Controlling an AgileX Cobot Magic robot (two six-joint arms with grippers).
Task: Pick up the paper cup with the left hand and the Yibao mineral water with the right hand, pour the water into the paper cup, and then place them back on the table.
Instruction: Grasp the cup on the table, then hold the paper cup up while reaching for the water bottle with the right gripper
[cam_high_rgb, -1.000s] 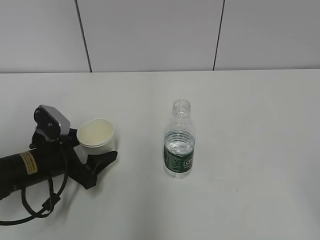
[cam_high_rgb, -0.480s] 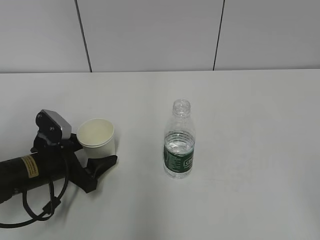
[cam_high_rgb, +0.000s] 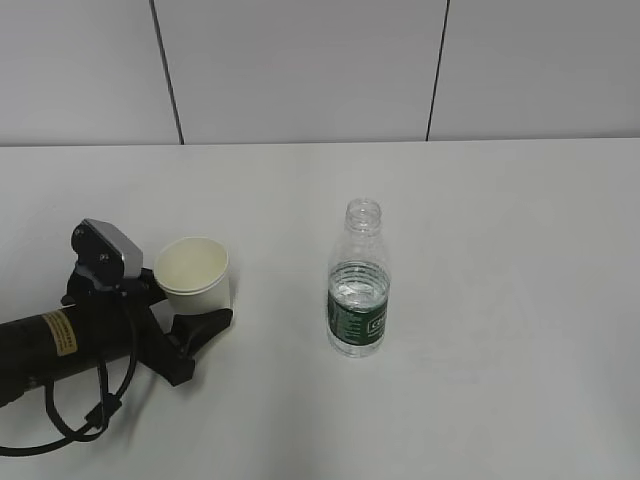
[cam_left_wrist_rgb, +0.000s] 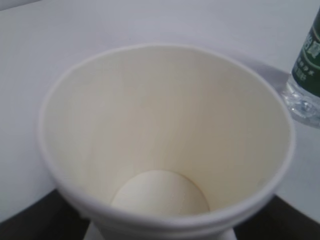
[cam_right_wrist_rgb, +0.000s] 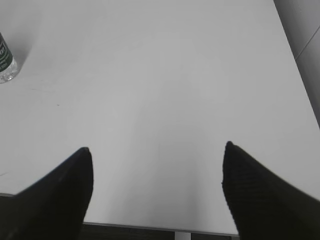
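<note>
The white paper cup stands upright on the table at the left, and its cream inside fills the left wrist view. My left gripper lies low around the cup's base. One black finger shows on the near side and the other is hidden behind the cup. Whether the fingers press the cup is not visible. The Yibao mineral water stands uncapped in the middle, apart from the cup. My right gripper is open over bare table, far right of the bottle, and out of the exterior view.
A grey panelled wall rises behind the table's far edge. The table's near edge runs just under my right gripper's fingers. The bottle's base shows at the right edge of the left wrist view.
My left arm has sunk a little and settled round the cup, and its near finger has drawn slightly toward the cup. The bottle has not moved.
</note>
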